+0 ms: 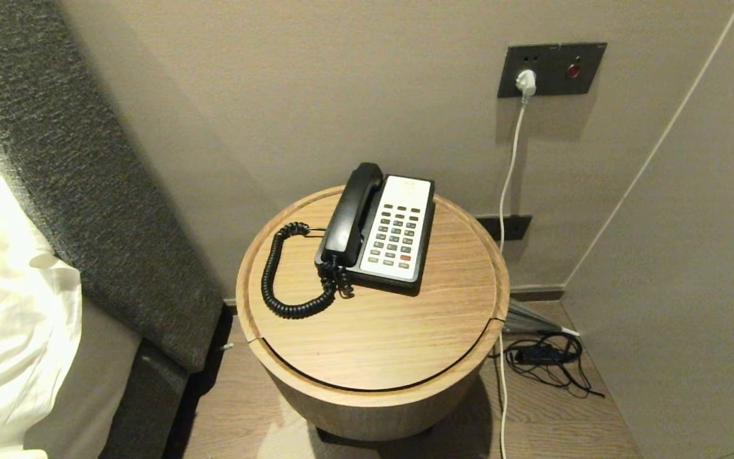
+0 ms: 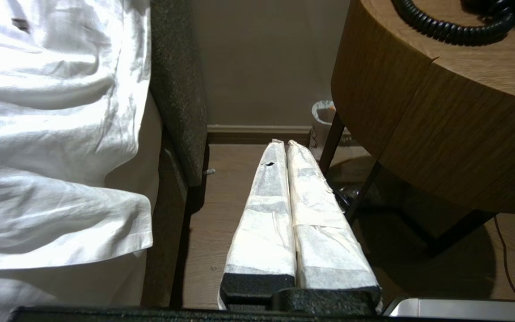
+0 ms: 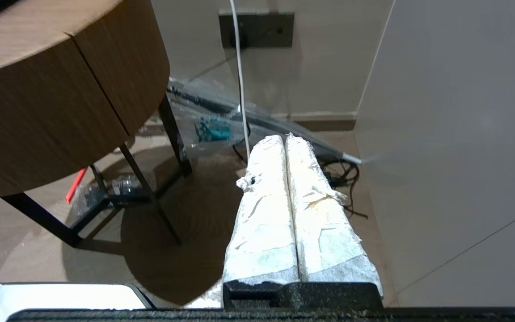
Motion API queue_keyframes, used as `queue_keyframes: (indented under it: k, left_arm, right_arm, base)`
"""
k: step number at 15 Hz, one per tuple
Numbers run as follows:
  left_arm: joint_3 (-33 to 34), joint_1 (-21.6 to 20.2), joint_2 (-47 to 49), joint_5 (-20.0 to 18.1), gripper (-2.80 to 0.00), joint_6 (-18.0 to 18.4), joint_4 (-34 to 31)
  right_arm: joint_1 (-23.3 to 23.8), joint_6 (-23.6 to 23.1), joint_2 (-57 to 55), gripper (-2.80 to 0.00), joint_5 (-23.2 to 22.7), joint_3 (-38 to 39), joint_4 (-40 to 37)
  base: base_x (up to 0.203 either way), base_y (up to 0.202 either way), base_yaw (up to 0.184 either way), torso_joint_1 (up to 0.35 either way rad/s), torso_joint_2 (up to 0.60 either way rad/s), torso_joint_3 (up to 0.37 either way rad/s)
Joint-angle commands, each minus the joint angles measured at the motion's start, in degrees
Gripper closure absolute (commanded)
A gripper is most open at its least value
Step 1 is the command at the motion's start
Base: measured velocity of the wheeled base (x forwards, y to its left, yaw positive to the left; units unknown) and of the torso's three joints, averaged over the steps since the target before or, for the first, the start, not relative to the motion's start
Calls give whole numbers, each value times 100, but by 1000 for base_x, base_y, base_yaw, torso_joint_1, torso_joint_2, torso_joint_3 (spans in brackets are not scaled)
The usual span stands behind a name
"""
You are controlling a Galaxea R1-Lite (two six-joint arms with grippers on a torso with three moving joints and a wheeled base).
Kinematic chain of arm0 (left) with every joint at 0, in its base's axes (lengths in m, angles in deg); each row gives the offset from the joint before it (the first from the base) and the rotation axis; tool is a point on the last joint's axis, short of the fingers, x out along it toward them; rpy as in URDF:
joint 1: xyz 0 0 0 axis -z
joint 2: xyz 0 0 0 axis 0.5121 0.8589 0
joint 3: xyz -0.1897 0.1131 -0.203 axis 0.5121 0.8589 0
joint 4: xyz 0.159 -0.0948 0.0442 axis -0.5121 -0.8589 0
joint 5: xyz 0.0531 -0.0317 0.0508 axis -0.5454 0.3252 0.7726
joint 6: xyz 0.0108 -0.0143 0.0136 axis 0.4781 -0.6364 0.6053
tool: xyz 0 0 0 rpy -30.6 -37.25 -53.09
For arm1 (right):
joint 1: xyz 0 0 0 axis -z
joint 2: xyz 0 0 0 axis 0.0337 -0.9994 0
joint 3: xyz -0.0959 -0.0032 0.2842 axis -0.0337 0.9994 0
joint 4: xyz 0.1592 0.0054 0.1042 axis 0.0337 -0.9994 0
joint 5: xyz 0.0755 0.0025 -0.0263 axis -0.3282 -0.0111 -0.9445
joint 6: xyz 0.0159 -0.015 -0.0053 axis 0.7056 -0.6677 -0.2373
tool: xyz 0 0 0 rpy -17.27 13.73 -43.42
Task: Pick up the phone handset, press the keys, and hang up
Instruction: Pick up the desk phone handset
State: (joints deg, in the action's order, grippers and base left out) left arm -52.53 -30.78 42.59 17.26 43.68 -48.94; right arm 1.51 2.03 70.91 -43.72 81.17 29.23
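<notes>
Both grippers, left gripper (image 2: 284, 144) and right gripper (image 3: 285, 137), are held clenched on nothing, low beside the round wooden table (image 1: 380, 331), on which the phone base (image 1: 399, 233) is set with the phone handset (image 1: 353, 213) cradled along its left side.

Warm dim light, blown-out white bedding (image 1: 4, 306).

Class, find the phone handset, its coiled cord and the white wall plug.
phone handset (image 1: 352, 213), head view, middle of the grip.
coiled cord (image 1: 269, 274), head view, left bend.
white wall plug (image 1: 525, 82), head view, plug body.
</notes>
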Motion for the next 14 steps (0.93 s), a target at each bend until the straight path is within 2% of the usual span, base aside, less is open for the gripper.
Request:
queue_keyframes:
  k: [1,10,14]
  left_arm:
    - [0,-2,9,-4,0,-3,2]
    - [0,4,4,-1,0,-1,2]
    - [0,0,9,-5,0,15,2]
  right_arm:
    - [-2,-2,-9,0,0,0,2]
    - [-2,-2,-9,0,0,0,2]
    - [-2,-2,-9,0,0,0,2]
  base:
    - [0,0,0,7,2,-199]
    - [0,0,0,2,1,-191]
    - [0,0,0,2,2,-42]
